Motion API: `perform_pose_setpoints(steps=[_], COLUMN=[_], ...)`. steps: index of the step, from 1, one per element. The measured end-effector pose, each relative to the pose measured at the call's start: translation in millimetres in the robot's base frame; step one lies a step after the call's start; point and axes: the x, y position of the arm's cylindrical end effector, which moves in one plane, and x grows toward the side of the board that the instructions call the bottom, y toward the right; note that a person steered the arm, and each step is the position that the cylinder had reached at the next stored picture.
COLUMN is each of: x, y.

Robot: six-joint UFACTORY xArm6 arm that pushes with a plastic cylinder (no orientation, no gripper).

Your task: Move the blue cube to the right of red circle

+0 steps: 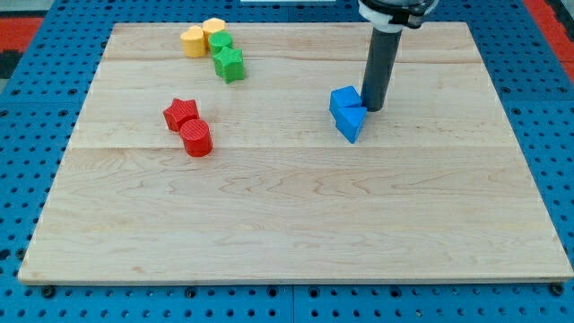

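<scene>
The blue cube sits right of the board's middle, touching a second blue block just below it. My tip stands at the blue cube's right side, touching or nearly touching it. The red circle, a short red cylinder, lies at the view's left, touching a red star just above and left of it. The blue cube is far to the right of the red circle, with open board between them.
Near the view's top left, two yellow blocks and two green blocks cluster together. The wooden board lies on a blue perforated surface.
</scene>
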Motion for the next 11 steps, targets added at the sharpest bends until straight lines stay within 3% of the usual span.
perform_pose_setpoints(steps=[1, 3, 5, 6, 7, 10, 11], x=[4, -28, -9, -7, 0, 17, -18], y=[-33, -28, -100, -55, -49, -177, -118])
